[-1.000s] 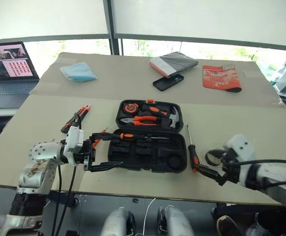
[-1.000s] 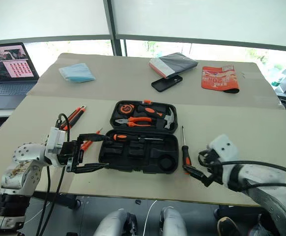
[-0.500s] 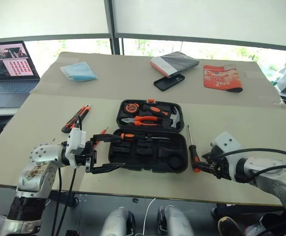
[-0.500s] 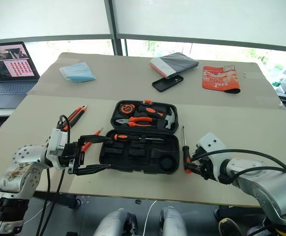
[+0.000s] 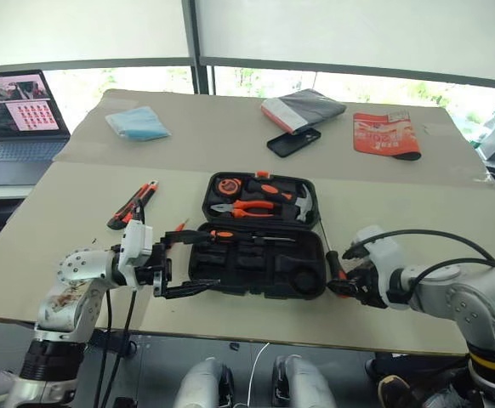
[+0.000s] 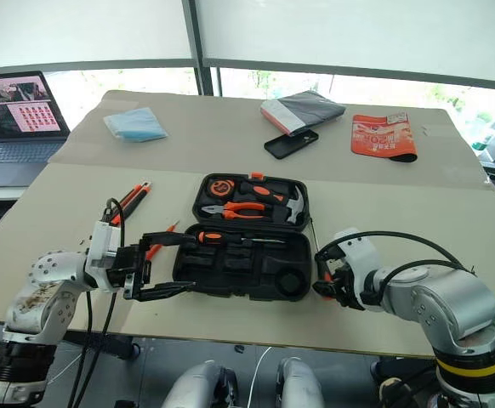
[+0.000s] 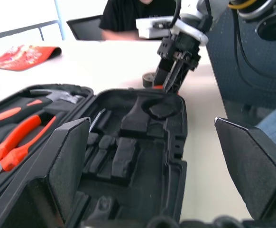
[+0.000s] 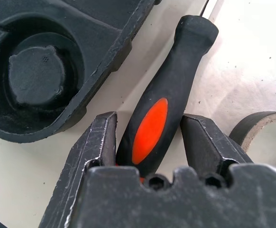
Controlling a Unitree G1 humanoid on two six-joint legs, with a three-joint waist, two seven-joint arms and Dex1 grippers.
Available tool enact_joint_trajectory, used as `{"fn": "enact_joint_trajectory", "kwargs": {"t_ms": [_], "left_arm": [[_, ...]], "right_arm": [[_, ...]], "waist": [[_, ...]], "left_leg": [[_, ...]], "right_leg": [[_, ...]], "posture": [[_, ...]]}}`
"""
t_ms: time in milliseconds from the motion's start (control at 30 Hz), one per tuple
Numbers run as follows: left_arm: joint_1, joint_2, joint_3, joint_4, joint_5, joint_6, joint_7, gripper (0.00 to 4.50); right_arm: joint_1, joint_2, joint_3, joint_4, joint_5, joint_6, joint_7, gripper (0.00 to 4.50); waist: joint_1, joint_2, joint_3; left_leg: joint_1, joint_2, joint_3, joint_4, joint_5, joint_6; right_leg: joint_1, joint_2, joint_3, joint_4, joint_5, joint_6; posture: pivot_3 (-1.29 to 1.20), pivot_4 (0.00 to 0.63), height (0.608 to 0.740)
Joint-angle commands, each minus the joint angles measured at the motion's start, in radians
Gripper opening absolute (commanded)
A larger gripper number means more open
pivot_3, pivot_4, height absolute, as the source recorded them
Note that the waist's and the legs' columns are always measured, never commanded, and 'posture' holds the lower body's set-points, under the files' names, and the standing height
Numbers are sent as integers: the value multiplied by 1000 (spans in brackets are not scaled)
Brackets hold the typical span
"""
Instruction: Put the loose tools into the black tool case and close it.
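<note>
From the head views, the black tool case (image 5: 258, 234) lies open on the table (image 5: 418, 212) with pliers (image 5: 241, 206) in its lid half, the left gripper (image 5: 198, 264) hovers spread wide at the case's left end, and a utility knife (image 5: 133, 204) lies well apart to its left. The left wrist view looks between its own parted fingers (image 7: 67, 166) across the case's empty slots to the right gripper (image 7: 172, 80) at the far end. The right wrist view shows that gripper's fingers (image 8: 96, 142) clamped on the handle of a black-and-orange screwdriver (image 8: 166, 99) lying on the table just beside the case's right edge, with a black tape roll (image 8: 261, 124) near it.
</note>
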Motion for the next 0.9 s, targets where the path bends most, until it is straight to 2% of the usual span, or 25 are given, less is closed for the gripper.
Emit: {"fn": "enact_joint_trajectory", "kwargs": {"t_ms": [33, 133, 200, 333, 433, 533, 600, 700, 767, 900], "left_arm": [[-18, -1, -1, -3, 3, -30, -3, 4500], [-21, -4, -3, 2, 4, -36, -3, 4500], [-25, -8, -5, 2, 3, -38, 2, 4500], [-27, -7, -17, -5, 0, -31, -5, 4500], [-35, -2, -14, -8, -11, -24, -13, 4500], [-48, 0, -10, -4, -16, -20, -13, 4500], [-61, 2, 1, 8, -16, -24, -8, 4500], [-73, 25, 26, 53, 9, -54, -12, 4500], [-79, 48, 42, 95, 28, -71, -13, 4500], [-32, 110, 80, 103, 32, -67, -21, 4500]], "right_arm": [[-16, 54, -59, 19, -37, 16, -39, 2205], [1, 89, -115, 5, -39, 16, -61, 1428], [29, 119, -167, -16, -48, 16, -83, 1079], [79, 225, -303, -96, -26, 16, -117, 1010], [76, 318, -368, -184, -71, 16, -171, 1010], [73, 328, -382, -271, -65, -24, -153, 1010], [60, 259, -326, -300, -46, -147, -66, 1010], [41, 93, -159, -252, -86, -411, 147, 1010], [12, 23, -52, -174, -132, -584, 282, 1010], [-142, -138, 251, 80, -318, -861, 545, 1010]], "waist": [[0, 0, 0], [-3, -1, 0], [-5, -1, 0], [-3, -1, 0], [-3, 0, 0], [-4, 0, 0], [-4, 0, 0], [-9, 2, 1], [-17, 1, 1], [-30, 0, 2]], "left_leg": [[0, 0, 0, 0, 0, 0], [0, 0, 0, 0, 0, -1], [0, 0, 0, 0, 0, -1], [0, 0, 0, -1, 1, -2], [-1, 0, 0, -1, 1, -2], [-1, 0, 1, -1, -3, -8], [-1, 0, 0, -1, -3, -8], [0, -1, 1, -1, -3, -8], [1, 0, 1, -1, -3, -8], [2, 1, 1, -3, 1, -1]], "right_leg": [[0, 0, 0, 0, 0, 0], [0, 0, 0, 0, 0, 0], [-1, 0, 0, 1, 0, 0], [-1, 2, 0, 1, 0, 0], [-2, 2, 0, 1, 0, 0], [-2, 2, 1, 1, 0, 0], [-2, 2, 0, 1, 0, 0], [-2, 2, 0, 1, 0, 0], [-2, 4, 0, 0, 0, 0], [-2, 6, 0, 0, 0, 0]], "posture": [[0, 150, 740], [0, 150, 740], [0, 150, 740], [0, 150, 740], [0, 150, 740], [0, 150, 740], [0, 150, 740], [0, 150, 740], [0, 150, 740], [0, 150, 740]]}}
